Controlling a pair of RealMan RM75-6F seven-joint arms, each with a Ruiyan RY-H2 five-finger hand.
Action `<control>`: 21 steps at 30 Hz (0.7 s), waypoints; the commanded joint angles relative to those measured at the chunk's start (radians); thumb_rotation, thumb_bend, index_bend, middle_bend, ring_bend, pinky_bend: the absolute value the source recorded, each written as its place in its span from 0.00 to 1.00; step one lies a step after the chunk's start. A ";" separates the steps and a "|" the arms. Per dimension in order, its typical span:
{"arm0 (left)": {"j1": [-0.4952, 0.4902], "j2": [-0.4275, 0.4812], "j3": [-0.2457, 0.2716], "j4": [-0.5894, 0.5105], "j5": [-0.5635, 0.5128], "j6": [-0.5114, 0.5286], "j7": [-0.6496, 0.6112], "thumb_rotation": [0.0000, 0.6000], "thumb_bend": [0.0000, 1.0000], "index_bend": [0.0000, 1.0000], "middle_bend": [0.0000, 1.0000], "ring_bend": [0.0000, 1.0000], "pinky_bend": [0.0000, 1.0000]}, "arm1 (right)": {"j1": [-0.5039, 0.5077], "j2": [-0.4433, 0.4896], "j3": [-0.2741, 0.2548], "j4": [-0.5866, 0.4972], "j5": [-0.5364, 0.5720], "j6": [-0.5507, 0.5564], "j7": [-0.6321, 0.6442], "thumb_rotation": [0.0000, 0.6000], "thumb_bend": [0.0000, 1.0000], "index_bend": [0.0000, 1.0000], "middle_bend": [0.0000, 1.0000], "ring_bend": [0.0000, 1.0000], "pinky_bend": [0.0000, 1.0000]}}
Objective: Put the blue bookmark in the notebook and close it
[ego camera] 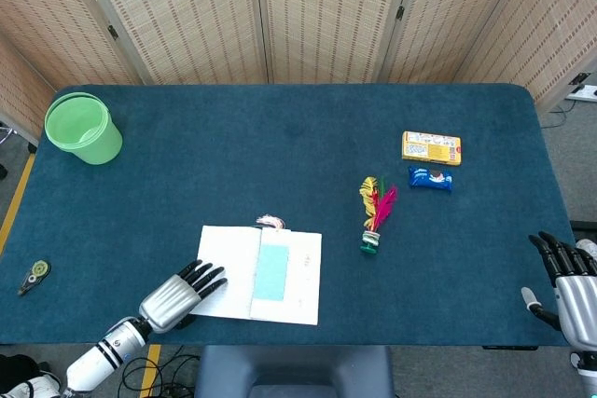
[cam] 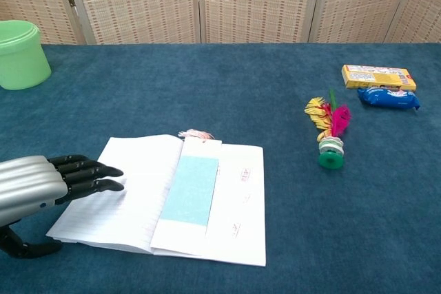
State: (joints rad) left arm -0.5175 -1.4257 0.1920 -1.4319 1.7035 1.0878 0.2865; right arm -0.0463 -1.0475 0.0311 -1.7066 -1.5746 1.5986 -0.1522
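We record an open notebook (ego camera: 260,275) lying lower centre on the table (ego camera: 298,137); the blue bookmark (ego camera: 271,271) rests on its right page, long axis running top to bottom of frame. Left hand (ego camera: 173,296), fingers extended and holding nothing, touches the left page's edge. Right hand (ego camera: 567,288), lower right corner, fingers apart, empty.

the silver left hand with black fingers (cam: 52,182) reaches flat over the near-left corner of the open white lined notebook (cam: 138,197); just beyond its fingertips, a pale blue rectangular bookmark (cam: 191,189) lies on the pages.
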 commanded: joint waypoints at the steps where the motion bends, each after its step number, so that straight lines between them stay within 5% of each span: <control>1: 0.001 -0.012 -0.009 0.015 0.002 0.002 -0.001 1.00 0.31 0.00 0.00 0.00 0.11 | 0.000 0.000 0.000 0.000 0.001 -0.001 -0.001 1.00 0.20 0.14 0.13 0.20 0.22; 9: 0.002 -0.073 -0.043 0.095 -0.002 0.020 -0.055 1.00 0.31 0.00 0.00 0.00 0.11 | -0.006 0.001 -0.002 0.002 0.005 0.006 0.002 1.00 0.20 0.14 0.13 0.20 0.22; 21: -0.012 -0.199 -0.106 0.255 0.076 0.184 -0.222 1.00 0.31 0.00 0.00 0.00 0.11 | -0.010 0.003 0.001 0.008 0.007 0.013 0.012 1.00 0.20 0.14 0.13 0.20 0.22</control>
State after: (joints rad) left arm -0.5237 -1.6172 0.0942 -1.1813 1.7732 1.2648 0.0730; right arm -0.0561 -1.0445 0.0316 -1.6990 -1.5679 1.6118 -0.1399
